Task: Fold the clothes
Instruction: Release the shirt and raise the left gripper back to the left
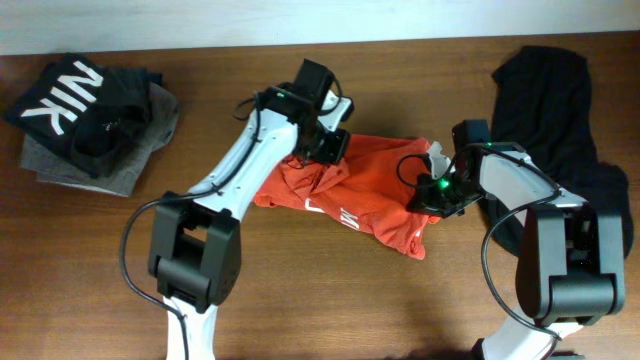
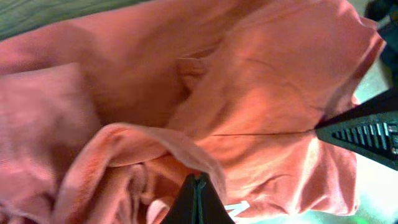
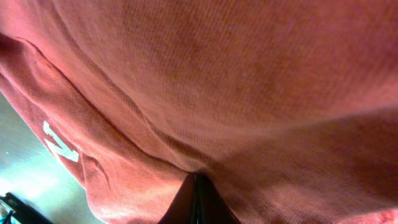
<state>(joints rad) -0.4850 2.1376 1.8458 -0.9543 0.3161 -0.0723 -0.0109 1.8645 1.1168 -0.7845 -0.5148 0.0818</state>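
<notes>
The red-orange T-shirt (image 1: 355, 195) with white lettering lies crumpled at the table's middle. My left gripper (image 1: 322, 150) is shut on its upper left edge; in the left wrist view the fingers (image 2: 198, 182) pinch a fold of the shirt (image 2: 249, 112). My right gripper (image 1: 437, 190) is shut on the shirt's right edge; the right wrist view shows the fingers (image 3: 198, 180) clamped on the fabric (image 3: 236, 81), with white print (image 3: 59, 144) at the left. The larger black garment (image 1: 560, 130) lies bunched at the right, beside the right arm.
A black top with white "NIK" letters (image 1: 75, 100) lies on a grey garment (image 1: 130, 160) at the far left. The wooden table (image 1: 340, 300) shows in front and between the piles. The right gripper (image 2: 367, 130) shows in the left wrist view.
</notes>
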